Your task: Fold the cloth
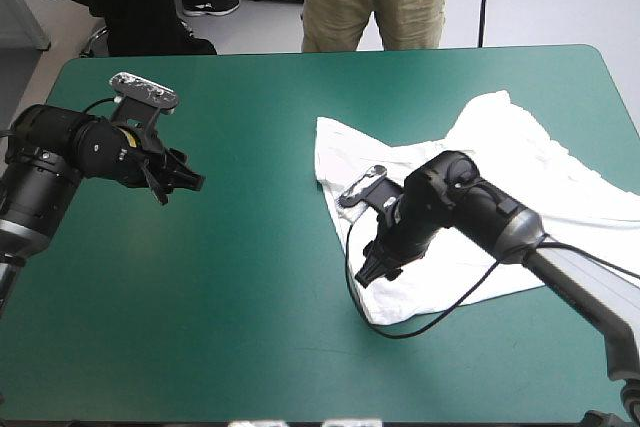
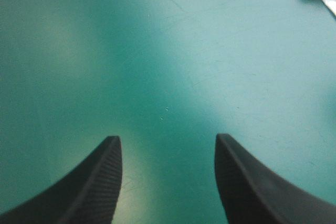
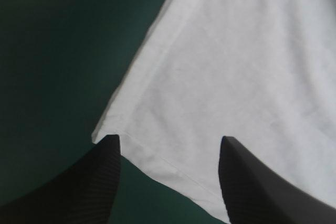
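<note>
right gripper (image 3: 169,139): your black fingers (image 3: 100,182) stand apart, nothing clamped. They straddle a hemmed corner of the T-shirt (image 3: 236,66). The corner's tip sits right at one fingertip, the hem crosses the gap toward the other finger, and white cloth fills the view ahead. Beside and under that corner you see the teal-green cover (image 3: 52,51).

In the high view this gripper is low over the shirt's near-left corner and tilted down toward the cover's near edge. You can't tell from here whether it touches the cloth.

The T-shirt lies on the right half of the cover, spread mostly flat and wrinkled. One lobe reaches toward the far right corner, and the rest runs out toward the right edge.

left gripper (image 2: 167,137): fingers apart too, empty, with only bare cover between and ahead of them. It hangs over the left half, well apart from the shirt. A sliver of white shows far ahead of it, off to one side.
</note>
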Robot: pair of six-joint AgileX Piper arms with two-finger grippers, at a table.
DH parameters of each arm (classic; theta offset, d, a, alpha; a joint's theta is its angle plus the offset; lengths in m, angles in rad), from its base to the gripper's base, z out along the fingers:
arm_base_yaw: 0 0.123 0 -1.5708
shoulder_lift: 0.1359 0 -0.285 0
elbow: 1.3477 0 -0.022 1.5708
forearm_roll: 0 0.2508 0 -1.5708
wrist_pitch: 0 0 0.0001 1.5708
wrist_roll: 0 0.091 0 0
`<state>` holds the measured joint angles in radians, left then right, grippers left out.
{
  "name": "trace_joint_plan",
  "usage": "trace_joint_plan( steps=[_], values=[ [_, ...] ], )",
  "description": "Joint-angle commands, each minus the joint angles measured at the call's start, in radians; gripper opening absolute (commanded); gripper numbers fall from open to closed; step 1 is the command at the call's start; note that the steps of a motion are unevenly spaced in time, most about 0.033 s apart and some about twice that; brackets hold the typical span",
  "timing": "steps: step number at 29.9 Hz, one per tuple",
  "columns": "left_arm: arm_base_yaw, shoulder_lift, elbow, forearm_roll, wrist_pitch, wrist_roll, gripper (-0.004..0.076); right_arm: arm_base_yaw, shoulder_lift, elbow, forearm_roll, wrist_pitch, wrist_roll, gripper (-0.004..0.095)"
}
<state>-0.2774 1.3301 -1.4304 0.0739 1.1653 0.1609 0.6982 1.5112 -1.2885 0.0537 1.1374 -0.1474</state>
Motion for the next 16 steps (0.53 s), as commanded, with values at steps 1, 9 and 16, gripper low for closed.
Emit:
trace_joint_plan(
  steps=[1, 9, 16],
  values=[
    [-0.002, -0.033, -0.035, -0.004, -0.032, -0.006, 0.0388, 0.081, -0.011, 0.021, -0.054, -0.046, 0.064, 0.0523],
    [-0.002, -0.033, -0.035, -0.004, -0.034, -0.006, 0.0388, 0.181, -0.001, 0.233, -0.043, -0.230, 0.128, 0.0523],
    [-0.002, -0.029, -0.033, -0.045, -0.034, -0.006, 0.0388, 0.190, 0.004, 0.260, -0.038, -0.278, 0.147, 0.0523]
  ],
)
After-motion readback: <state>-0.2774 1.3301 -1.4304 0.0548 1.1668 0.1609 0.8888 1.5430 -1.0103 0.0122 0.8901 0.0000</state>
